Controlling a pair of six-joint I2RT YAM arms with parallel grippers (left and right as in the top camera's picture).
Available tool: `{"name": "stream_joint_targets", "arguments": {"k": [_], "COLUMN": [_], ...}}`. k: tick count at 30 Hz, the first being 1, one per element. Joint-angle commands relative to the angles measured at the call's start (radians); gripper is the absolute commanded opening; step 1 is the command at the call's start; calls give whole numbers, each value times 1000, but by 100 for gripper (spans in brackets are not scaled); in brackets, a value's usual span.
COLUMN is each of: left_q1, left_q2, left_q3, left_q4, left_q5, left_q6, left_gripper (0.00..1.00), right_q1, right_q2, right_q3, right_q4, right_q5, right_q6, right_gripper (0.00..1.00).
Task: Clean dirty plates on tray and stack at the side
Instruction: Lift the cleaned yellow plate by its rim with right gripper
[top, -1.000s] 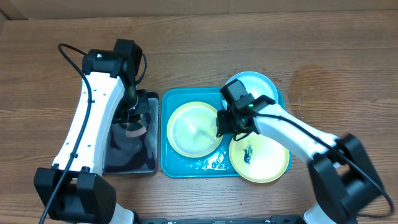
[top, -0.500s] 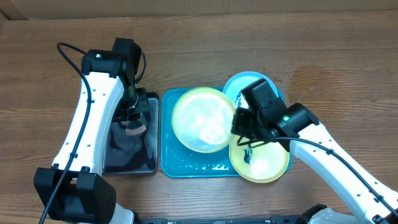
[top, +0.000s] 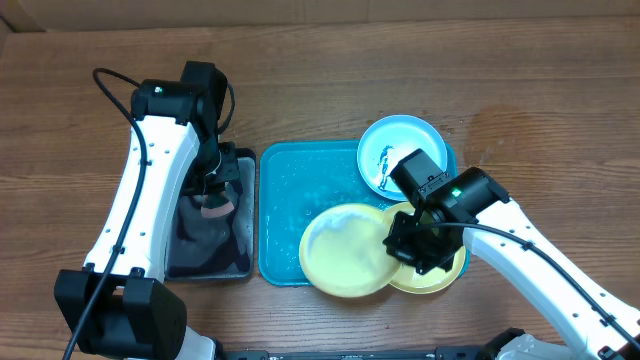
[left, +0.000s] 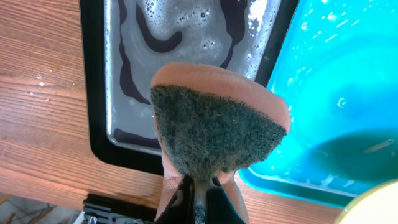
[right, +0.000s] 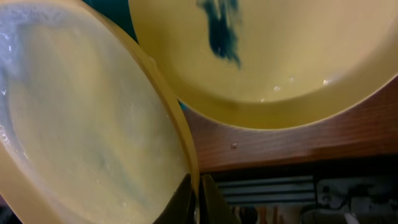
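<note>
Right gripper (top: 412, 243): your fingers are pressed together on the rim of a yellow plate (top: 345, 250), at its right edge.
Yellow plate: whitish centre, wet, with no dark smear visible. It sits over the tray's front right part and overhangs the front rim. It is lifted off the tray.
Second yellow plate (top: 452, 270): just right of the held one, in the tray's front right corner. It has a dark green smear (right: 221, 31) inside. The held plate's edge overlaps it.
In the way: your right arm (top: 520, 250) and gripper cover much of the second yellow plate from overhead.
Blue plate (top: 400, 150): rear right corner of the tray, small dark smear inside, apart from the gripper.
Tray (top: 290, 190): turquoise, wet, and bare on its left half.
Left gripper (left: 199, 205): clamped on an orange sponge (left: 217, 124), dark scouring face towards the wrist camera.
Sponge position: over the black tray (top: 245, 235).
Black tray: holds soapy water and sits just left of the turquoise tray.
Left arm (top: 140, 210): hides part of the black tray.
Table (top: 320, 90): wood.
</note>
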Motion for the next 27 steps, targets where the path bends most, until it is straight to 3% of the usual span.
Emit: {"name": "stream_joint_targets", "arguments": {"k": [1, 8, 18, 22, 27], "left_q1": [2, 23, 153, 191, 196], "left_q2": [-13, -13, -13, -13, -13], "left_q3": [10, 10, 10, 10, 10], "left_q4": [-10, -6, -4, 4, 25], "left_q5": [-14, -21, 31, 41, 92], "left_q6": [28, 26, 27, 32, 64], "left_gripper": [4, 4, 4, 4, 4], "right_q1": [25, 44, 44, 44, 43], "right_q2": [-14, -14, -14, -13, -10], "right_q3": [4, 3, -66, -111, -116], "right_q4": [-19, 75, 464, 603, 641], "right_q5": [-180, -213, -188, -112, 73], "right_q6": [-71, -135, -224, -243, -270], "right_gripper": [4, 4, 4, 4, 4]}}
